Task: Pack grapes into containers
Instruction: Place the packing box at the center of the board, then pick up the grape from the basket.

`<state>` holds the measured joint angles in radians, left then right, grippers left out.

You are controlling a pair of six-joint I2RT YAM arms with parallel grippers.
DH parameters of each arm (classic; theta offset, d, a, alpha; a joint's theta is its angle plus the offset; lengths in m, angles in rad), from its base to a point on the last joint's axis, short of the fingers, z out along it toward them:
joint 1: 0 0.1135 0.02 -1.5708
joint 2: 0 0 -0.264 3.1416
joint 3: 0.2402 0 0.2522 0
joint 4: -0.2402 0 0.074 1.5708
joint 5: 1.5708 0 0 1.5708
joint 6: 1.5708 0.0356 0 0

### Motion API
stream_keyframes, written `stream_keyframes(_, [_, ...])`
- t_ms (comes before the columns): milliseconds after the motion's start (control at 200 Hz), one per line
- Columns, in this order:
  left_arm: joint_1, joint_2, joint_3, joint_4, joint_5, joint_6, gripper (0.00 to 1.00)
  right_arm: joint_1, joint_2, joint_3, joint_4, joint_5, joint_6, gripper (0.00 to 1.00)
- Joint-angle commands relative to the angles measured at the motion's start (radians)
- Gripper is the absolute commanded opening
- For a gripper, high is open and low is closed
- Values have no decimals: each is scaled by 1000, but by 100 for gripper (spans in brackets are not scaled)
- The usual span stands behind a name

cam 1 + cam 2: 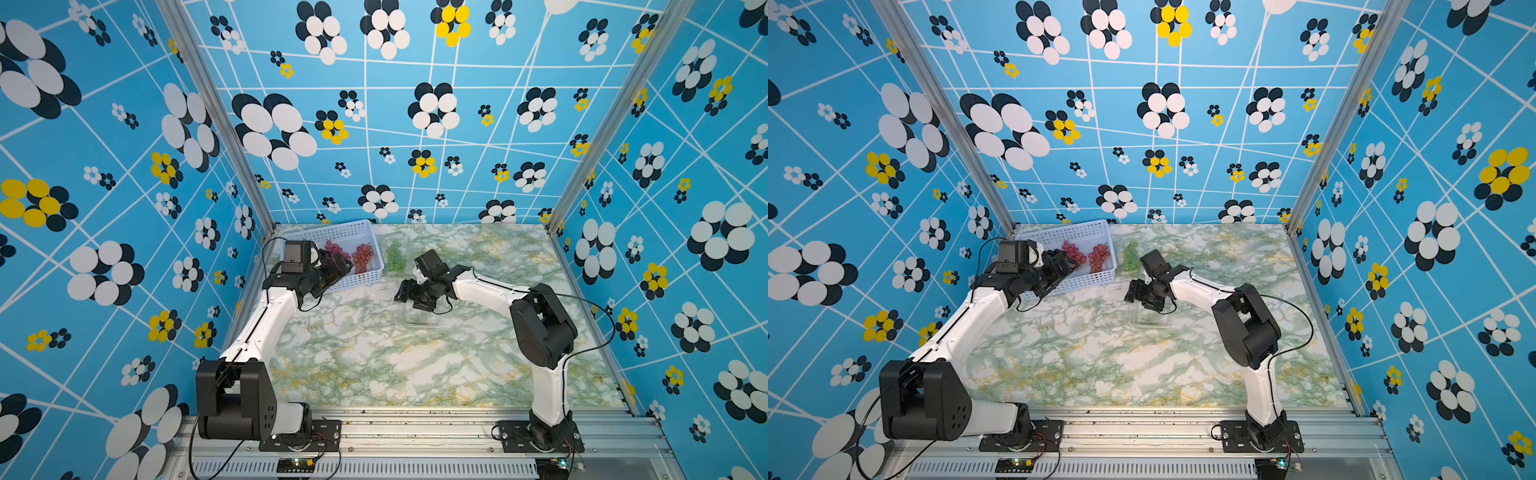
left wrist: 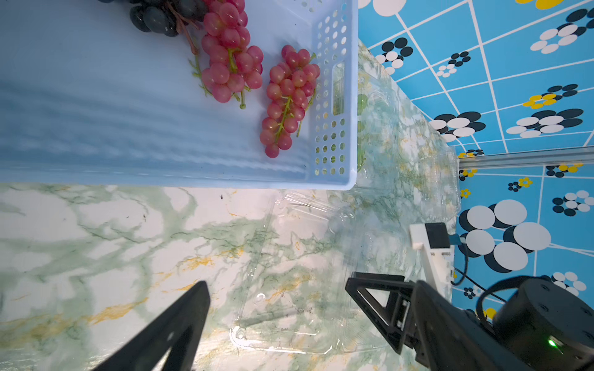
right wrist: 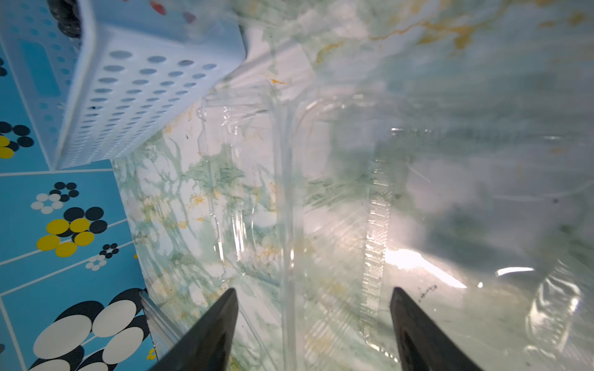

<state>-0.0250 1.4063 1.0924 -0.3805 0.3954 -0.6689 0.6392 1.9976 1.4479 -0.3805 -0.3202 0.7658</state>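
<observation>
Since left fingers (image 2: 180,321) and right fingers (image 3: 209,337) both gape empty, picking seems in hand; next, clamp a pinkish-red grape bunch (image 2: 231,51).

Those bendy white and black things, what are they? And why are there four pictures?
They are two robot arms mounted beside a marble-patterned table. Two pictures look down from above; the other two come from cameras on the arms' wrists. Each arm ends in a two-finger pincher: the left gripper hangs near a pale blue basket holding two red grape bunches and a dark bunch. The right gripper hangs over an open clear plastic box. Green grapes lie beside the basket, seemingly in another clear box. Both are open and hold nothing.
</observation>
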Motion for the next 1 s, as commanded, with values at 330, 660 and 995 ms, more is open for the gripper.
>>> stream_keyframes(330, [38, 157, 151, -29, -7, 25, 99, -7, -28, 313, -188, 152, -237, 99])
stream_keyframes(660, [65, 326, 287, -100, -7, 37, 100, -9, 159, 729, -325, 249, -388, 99])
stream_keyframes(995, [72, 589, 504, -161, -33, 4, 98, -10, 363, 1022, -421, 222, -453, 99])
